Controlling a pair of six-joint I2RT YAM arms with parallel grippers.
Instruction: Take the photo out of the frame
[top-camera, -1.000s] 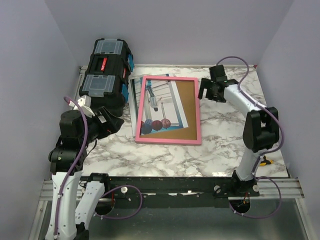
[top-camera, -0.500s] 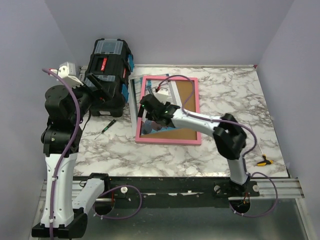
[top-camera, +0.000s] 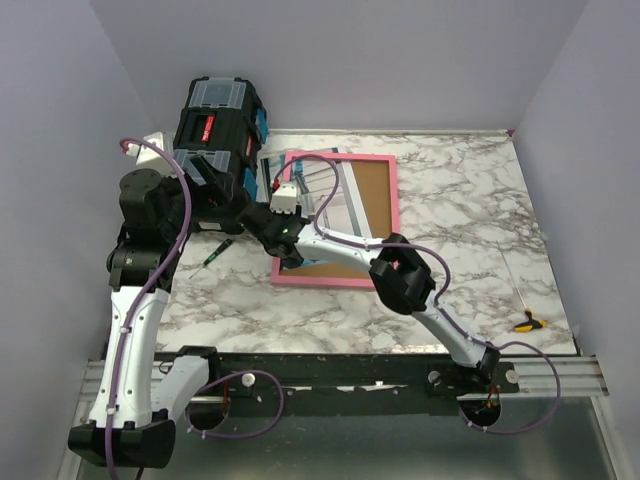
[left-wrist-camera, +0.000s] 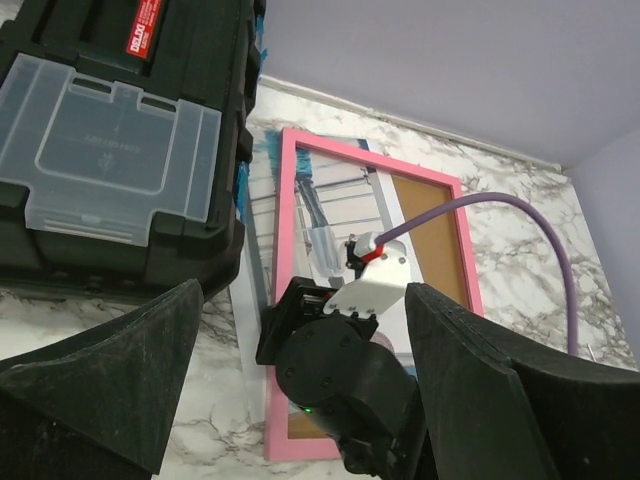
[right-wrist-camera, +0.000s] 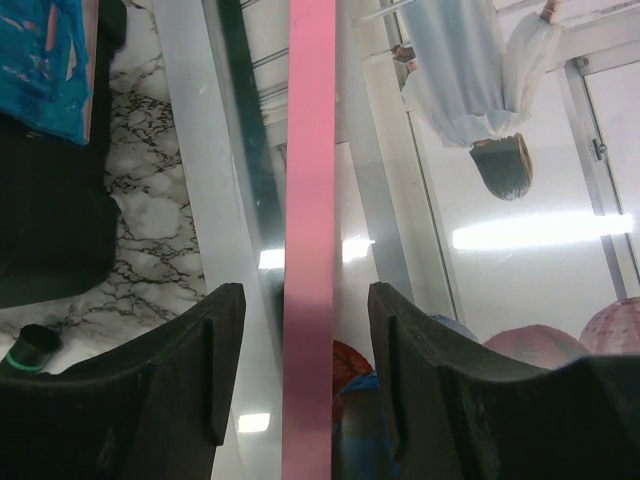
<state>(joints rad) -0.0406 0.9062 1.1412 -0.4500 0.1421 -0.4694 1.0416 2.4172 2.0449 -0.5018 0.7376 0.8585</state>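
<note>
The pink frame (top-camera: 332, 281) lies flat on the marble table with the photo (top-camera: 338, 205) still in it, askew over the cork-brown back. In the right wrist view the photo (right-wrist-camera: 470, 90) shows pale structures and red and blue balls near my fingers. My right gripper (top-camera: 265, 228) reaches across to the frame's left rail (right-wrist-camera: 310, 150). The right gripper (right-wrist-camera: 305, 300) straddles that rail, open, with a gap on each side. My left gripper (top-camera: 210, 190) hovers high beside the toolbox. It (left-wrist-camera: 300, 300) is wide open and holds nothing, looking down on the frame (left-wrist-camera: 455, 240).
A black toolbox (top-camera: 215, 140) with clear lids stands just left of the frame. A pale sheet (right-wrist-camera: 190, 150) sticks out under the frame's left side. A small green-tipped screwdriver (top-camera: 215, 252) lies near the toolbox, and a yellow-black tool (top-camera: 527, 324) lies at the right front.
My right arm swept from the frame's far right, across the photo, to its left rail, and its jaws narrowed around that rail. The left arm shifted beside the toolbox, still open.
</note>
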